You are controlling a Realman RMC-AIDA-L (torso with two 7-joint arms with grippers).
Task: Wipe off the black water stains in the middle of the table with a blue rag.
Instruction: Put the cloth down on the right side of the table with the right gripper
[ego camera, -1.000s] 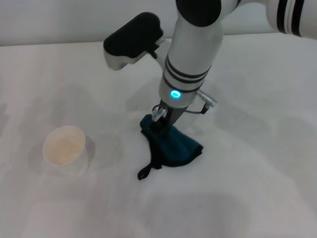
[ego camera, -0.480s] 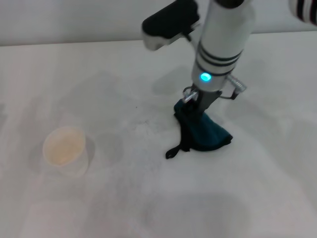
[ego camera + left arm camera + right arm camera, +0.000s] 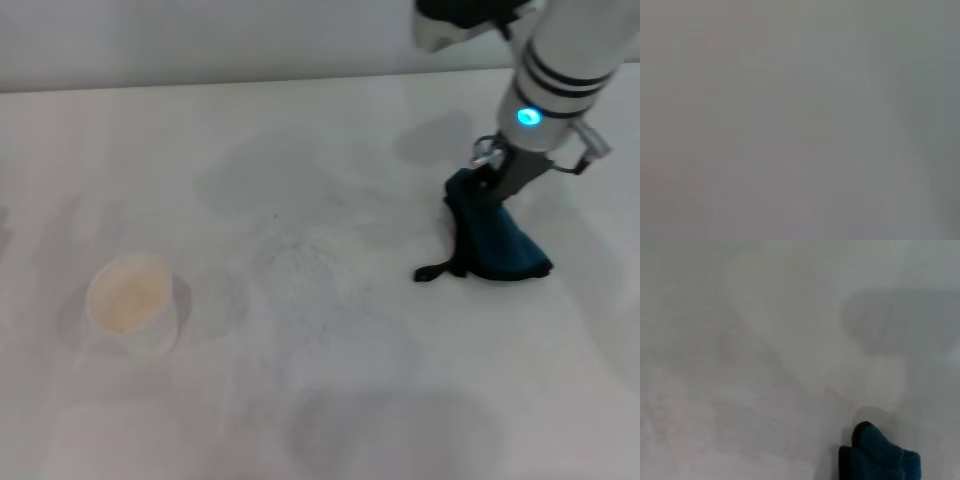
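Note:
My right gripper (image 3: 492,183) comes down from the upper right in the head view and is shut on the top of the blue rag (image 3: 497,246). The rag's lower part rests bunched on the white table (image 3: 330,420) at the right side. Its thin black loop (image 3: 432,271) trails toward the middle. The right wrist view catches one corner of the blue rag (image 3: 879,456) against bare table (image 3: 750,340). No black water stains show; the table's middle holds only faint grey specks and smudges. My left gripper is out of view, and the left wrist view is a blank grey.
A pale translucent cup (image 3: 131,301) stands upright at the left of the table. The table's far edge (image 3: 200,86) meets a light wall behind.
My right arm has dragged the blue rag from the table's middle to the right and slightly farther back. The cup has not moved.

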